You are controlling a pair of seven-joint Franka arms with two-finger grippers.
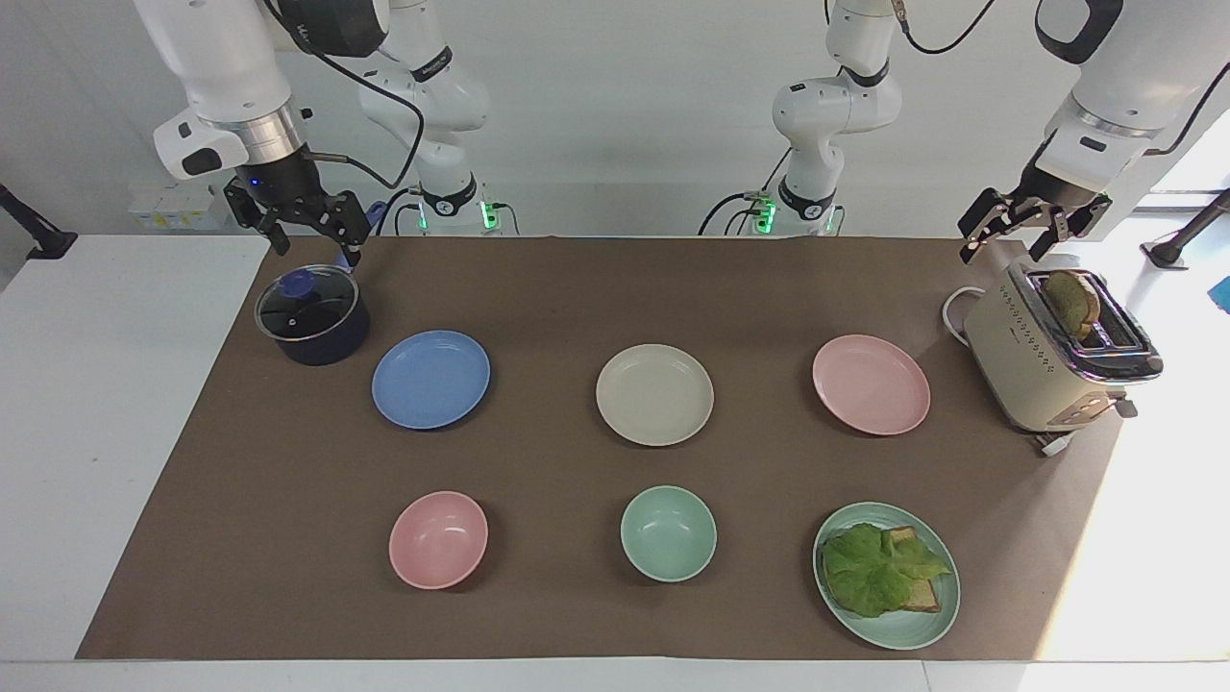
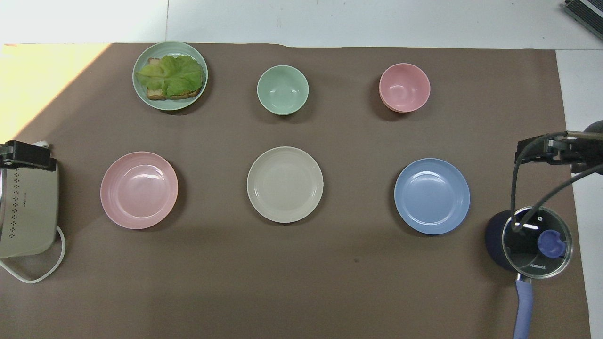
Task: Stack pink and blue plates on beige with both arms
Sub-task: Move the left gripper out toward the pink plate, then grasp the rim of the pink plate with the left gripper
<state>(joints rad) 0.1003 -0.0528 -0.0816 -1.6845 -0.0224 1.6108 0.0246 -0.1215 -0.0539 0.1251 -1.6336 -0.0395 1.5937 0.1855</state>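
Facing view
- Landmark: we take the beige plate [image 1: 654, 395], mid-worktop [image 1: 144, 461], on the brown mat [image 1: 577, 279].
- Blue plate [image 1: 430, 379]: beside the beige plate toward the right arm's end, well apart from it.
- Pink plate [image 1: 872, 384]: beside the beige plate toward the left arm's end, well apart.
- Right gripper [image 1: 308, 234]: in the air over the lidded pot [image 1: 312, 315]; we see its jaws spread, nothing in them.
- Left gripper [image 1: 1006, 235]: in the air over the toaster [image 1: 1052, 360]; jaws spread, empty.
- Bowls: pink bowl [image 1: 438, 539] and green bowl [image 1: 668, 533] lie farther from the robots than the beige plate.
- Green plate [image 1: 886, 575]: carries lettuce on bread, also farther out.

Overhead view
- Beige plate [image 2: 285, 184]: we log it bare, between the pink plate [image 2: 139, 190] and the blue plate [image 2: 432, 196], none touching.
- Right gripper [image 2: 541, 149]: at the frame edge, near the pot [image 2: 530, 241].
- Left gripper [image 2: 26, 155]: only a tip shows, above the toaster [image 2: 28, 207].
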